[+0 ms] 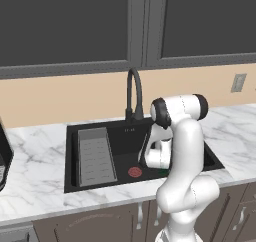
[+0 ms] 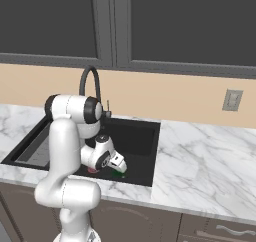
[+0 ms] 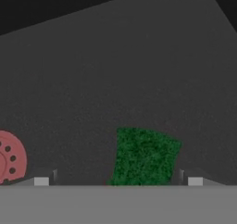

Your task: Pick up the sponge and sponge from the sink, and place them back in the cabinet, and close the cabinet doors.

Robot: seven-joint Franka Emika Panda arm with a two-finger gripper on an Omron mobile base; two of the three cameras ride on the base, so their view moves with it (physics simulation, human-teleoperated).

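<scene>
Table: white marble table (image 1: 35,151) running under the dark glass-fronted wall cupboards (image 1: 65,26); it carries the sink near its front edge.
Sink: black rectangular basin (image 2: 135,131) set into the table, with a grey ribbed tray (image 1: 95,156) along its left wall and a black arched faucet (image 1: 134,93) at its back edge.
Arm: white arm (image 1: 182,151) folded down over the front edge, wrist inside the sink's right half, judged so as to reach the floor of the sink.
Drain: round red drain disc (image 3: 9,158) on the sink floor, left of the sponge.
Sponge: small flat block with bright green top (image 3: 144,157), lying flat on the sink floor near its front wall; a second sponge cannot be made out.
End effector: end effector (image 3: 118,180) with its jaws spread wide apart, one fingertip on either side of the sponge, holding nothing; judged ready to descend and grasp.
</scene>
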